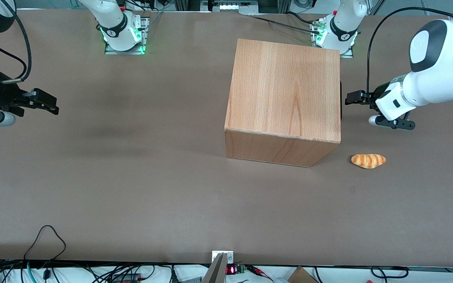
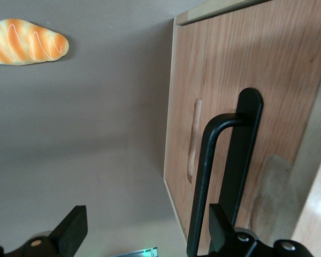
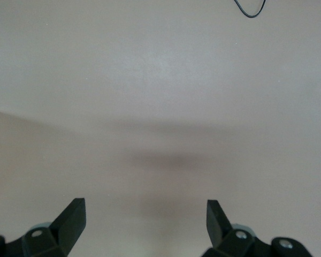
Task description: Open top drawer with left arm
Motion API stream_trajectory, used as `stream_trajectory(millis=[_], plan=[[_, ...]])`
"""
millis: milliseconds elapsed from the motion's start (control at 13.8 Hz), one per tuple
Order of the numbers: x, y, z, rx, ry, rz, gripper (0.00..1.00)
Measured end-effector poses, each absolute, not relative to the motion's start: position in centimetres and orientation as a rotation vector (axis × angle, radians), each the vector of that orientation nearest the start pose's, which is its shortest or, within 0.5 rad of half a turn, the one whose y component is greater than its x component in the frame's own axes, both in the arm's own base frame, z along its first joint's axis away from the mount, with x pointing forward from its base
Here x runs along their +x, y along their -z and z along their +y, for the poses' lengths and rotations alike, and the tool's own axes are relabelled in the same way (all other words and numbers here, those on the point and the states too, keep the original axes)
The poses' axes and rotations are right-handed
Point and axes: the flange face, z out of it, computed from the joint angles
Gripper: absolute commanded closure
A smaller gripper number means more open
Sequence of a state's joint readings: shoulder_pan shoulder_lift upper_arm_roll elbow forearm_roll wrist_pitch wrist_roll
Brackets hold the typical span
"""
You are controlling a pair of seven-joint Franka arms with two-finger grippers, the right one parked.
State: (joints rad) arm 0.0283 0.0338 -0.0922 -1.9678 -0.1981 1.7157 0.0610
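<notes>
Two fingers spread wide, the left arm's gripper (image 2: 144, 235) sits just short of the closed top drawer (image 2: 246, 69), whose black handle (image 2: 224, 176) should be straddled squarely before pulling.

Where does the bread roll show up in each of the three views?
Front view: the roll lies on the table, beside the cabinet, nearer the camera than the open gripper.
Left wrist view: roll on the table, apart from the cabinet's front.
Right wrist view: not in it.
Shared landmark: the cabinet.
</notes>
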Motion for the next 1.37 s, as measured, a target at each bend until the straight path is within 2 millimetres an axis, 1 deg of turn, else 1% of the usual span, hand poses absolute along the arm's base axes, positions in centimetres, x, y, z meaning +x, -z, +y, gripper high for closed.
stream_trajectory(millis=[217, 651, 1084, 1373], plan=[[52.6, -42.7, -5.4, -3.312, -0.494, 0.102, 0.0], [52.4, -42.1, -5.6, -3.322, -0.508, 0.099, 0.0], [51.9, -40.6, -6.0, -3.318, -0.515, 0.11, 0.0], [51.7, -40.3, -5.9, -3.318, -0.517, 0.127, 0.0]])
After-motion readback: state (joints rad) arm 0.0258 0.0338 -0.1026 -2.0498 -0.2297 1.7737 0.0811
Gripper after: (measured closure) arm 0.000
